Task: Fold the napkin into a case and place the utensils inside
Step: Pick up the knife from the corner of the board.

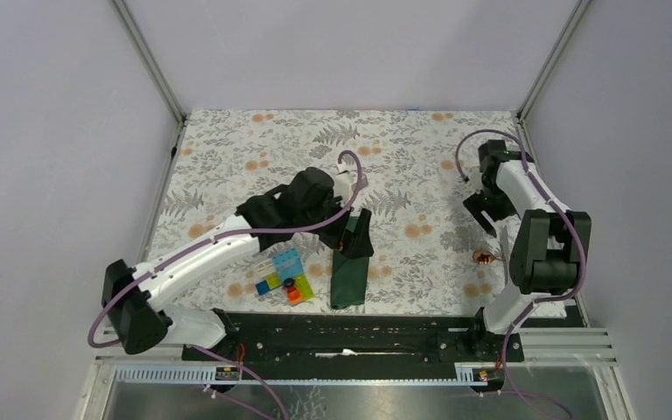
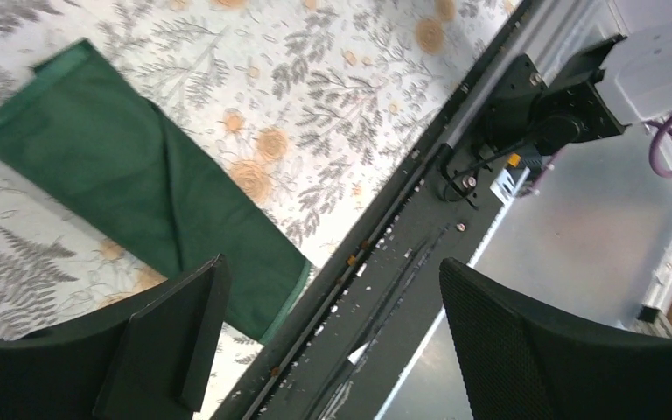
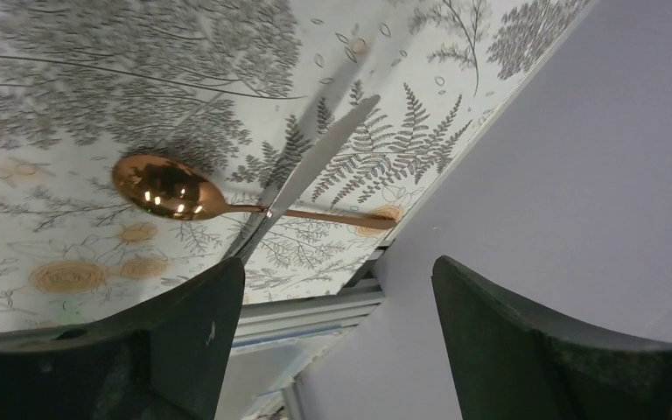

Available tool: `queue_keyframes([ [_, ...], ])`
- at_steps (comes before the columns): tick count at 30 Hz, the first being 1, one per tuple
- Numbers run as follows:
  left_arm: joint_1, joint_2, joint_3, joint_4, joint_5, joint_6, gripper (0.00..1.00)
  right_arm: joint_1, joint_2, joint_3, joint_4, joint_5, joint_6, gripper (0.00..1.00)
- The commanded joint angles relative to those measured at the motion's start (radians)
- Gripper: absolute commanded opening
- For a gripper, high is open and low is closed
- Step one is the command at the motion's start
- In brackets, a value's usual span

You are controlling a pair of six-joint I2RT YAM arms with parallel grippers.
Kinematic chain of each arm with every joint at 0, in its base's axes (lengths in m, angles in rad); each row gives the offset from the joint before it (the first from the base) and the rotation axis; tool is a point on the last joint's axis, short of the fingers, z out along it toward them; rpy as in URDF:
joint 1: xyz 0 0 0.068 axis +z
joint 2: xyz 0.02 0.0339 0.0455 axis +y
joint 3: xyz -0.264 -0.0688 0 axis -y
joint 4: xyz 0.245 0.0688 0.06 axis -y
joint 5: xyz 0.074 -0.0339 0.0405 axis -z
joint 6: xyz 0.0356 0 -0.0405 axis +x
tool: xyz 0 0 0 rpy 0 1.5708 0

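Napkin (image 2: pixel 131 175) lies folded, a long dark-green strip; left hand (image 2: pixel 331 280) and right hand (image 3: pixel 337 267) apart.

Folded green napkin (image 2: pixel 131 188) on floral cloth (image 2: pixel 332 96), jaws wide apart

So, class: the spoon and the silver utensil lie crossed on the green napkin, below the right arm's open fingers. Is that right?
Wrong in one respect: the spoon and silver utensil lie crossed on the floral cloth, not on the napkin, as the right wrist view shows. The rest holds.
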Motion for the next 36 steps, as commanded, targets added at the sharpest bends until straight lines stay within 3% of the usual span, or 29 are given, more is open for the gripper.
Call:
queue_keyframes([
  [1, -0.008, -0.076, -0.021, 0.049, -0.118, 0.036, 0.96, -0.129, -0.065, -0.037, 0.089, -0.072, -0.012, 0.86],
  [9, -0.092, -0.086, -0.024, 0.031, -0.216, 0.068, 0.98, -0.24, -0.038, -0.07, 0.172, -0.265, 0.117, 0.88],
  [13, -0.134, -0.089, -0.018, 0.018, -0.265, 0.082, 0.99, -0.255, -0.011, -0.084, 0.172, -0.33, 0.168, 0.82],
  [22, -0.161, -0.087, -0.021, 0.015, -0.306, 0.085, 0.99, -0.264, 0.007, -0.179, 0.247, -0.27, 0.172, 0.65],
  [36, -0.161, -0.08, -0.019, 0.016, -0.307, 0.085, 0.99, -0.266, 0.088, -0.175, 0.289, -0.219, 0.188, 0.41],
])
